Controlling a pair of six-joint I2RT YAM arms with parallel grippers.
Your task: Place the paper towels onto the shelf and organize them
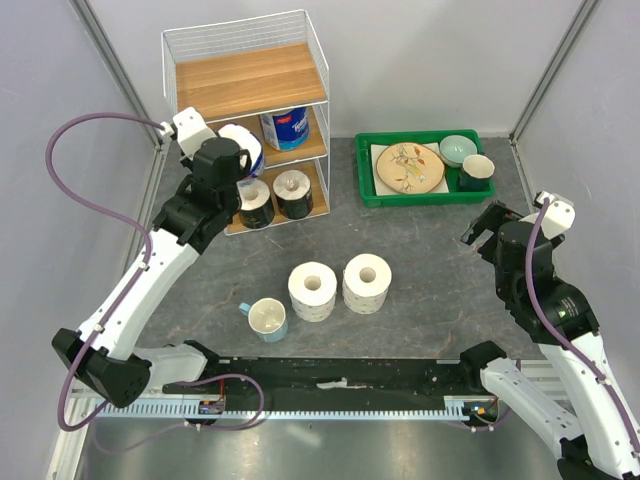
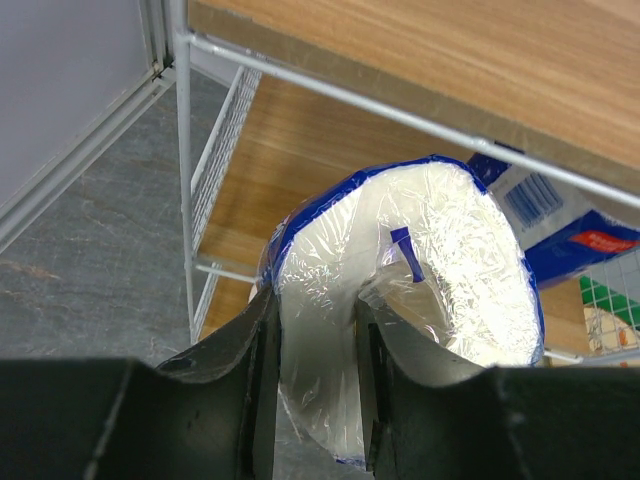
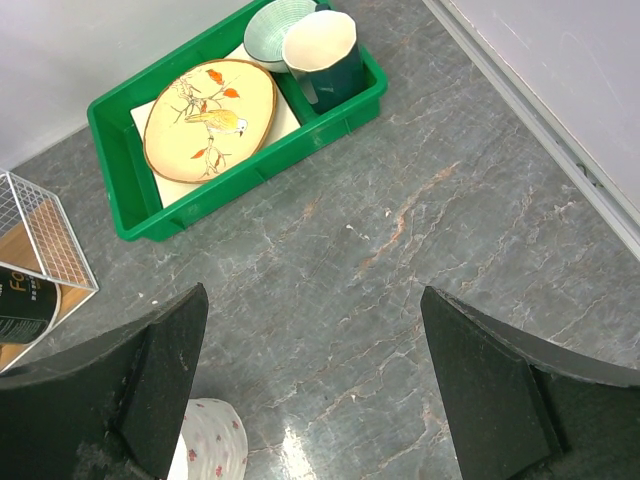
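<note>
Left fingers point(image 2: 228, 365) pinch blue-wrapped roll point(image 2: 440, 250) by its wall, at front of shelf point(image 2: 330, 170) middle tier. Right fingers point(image 3: 150, 385) spread wide, empty, above tabletop point(image 3: 400, 230) near green tray point(image 3: 260, 165).

My right gripper point(image 3: 312, 310) hangs with its two dark fingers spread wide above a grey tabletop point(image 3: 400, 220), nearer than the green tray point(image 3: 200, 200). The tray holds a bird-painted plate point(image 3: 208, 118), a pale bowl point(image 3: 275, 25) and a dark teal cup point(image 3: 325, 55). Left of the tray, a corner of the wire shelf point(image 3: 40, 240) shows.

Wire, wood, film
The shelf point(image 2: 450, 60) pairs white wire with smooth wooden boards; crinkled glossy plastic wraps the roll point(image 2: 440, 250).
</note>
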